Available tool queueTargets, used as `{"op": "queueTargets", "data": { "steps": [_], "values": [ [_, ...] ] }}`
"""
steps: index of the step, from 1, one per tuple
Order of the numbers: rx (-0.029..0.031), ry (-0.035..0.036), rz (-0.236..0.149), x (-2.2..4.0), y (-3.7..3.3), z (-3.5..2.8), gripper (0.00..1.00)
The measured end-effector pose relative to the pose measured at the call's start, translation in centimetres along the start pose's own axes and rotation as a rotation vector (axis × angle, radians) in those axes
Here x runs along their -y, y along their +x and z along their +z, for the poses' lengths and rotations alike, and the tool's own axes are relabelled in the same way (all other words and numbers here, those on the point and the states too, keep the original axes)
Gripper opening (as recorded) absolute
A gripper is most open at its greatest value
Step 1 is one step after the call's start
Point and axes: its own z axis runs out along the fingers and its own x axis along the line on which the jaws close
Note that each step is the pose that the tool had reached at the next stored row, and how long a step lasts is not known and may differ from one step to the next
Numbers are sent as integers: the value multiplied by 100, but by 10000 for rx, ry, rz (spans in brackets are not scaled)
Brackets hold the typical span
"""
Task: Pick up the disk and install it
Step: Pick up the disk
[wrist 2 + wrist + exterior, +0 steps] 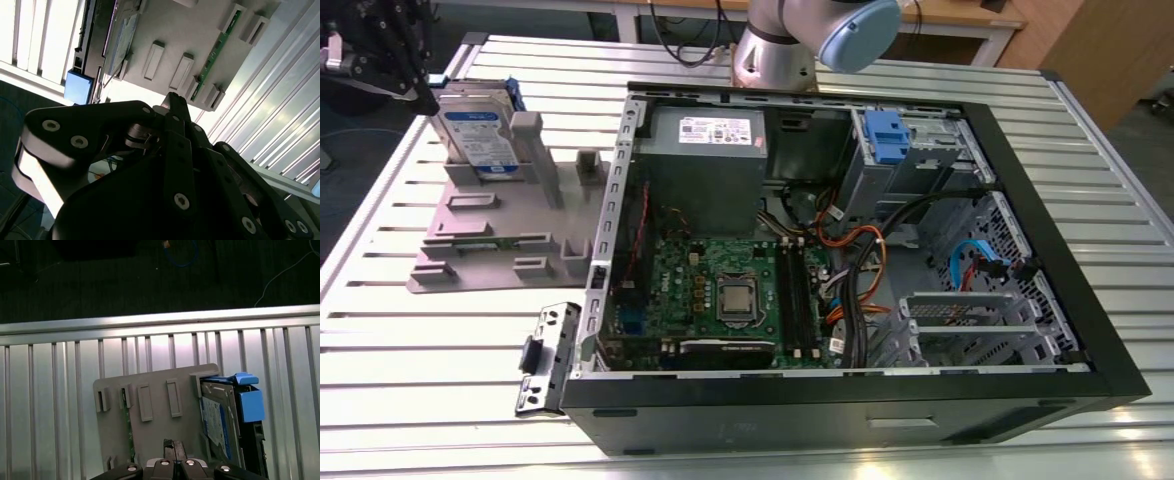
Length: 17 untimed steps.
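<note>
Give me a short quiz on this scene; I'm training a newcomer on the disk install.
1. Fill in: the end effector is ____ (open or shut).
2. True or false: the end effector grips the disk.
3. Multiple choice: the disk stands upright in
A. the grey stand
B. the computer case
C. neither; it lies flat

Key: 1 shut; 2 false; 3 A.
</note>
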Motion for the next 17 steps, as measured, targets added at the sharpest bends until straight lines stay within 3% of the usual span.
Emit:
{"op": "queueTargets", "data": {
  "steps": [17],
  "values": [
    [-12,-7,-269,0,0,0,10]
  ]
}}
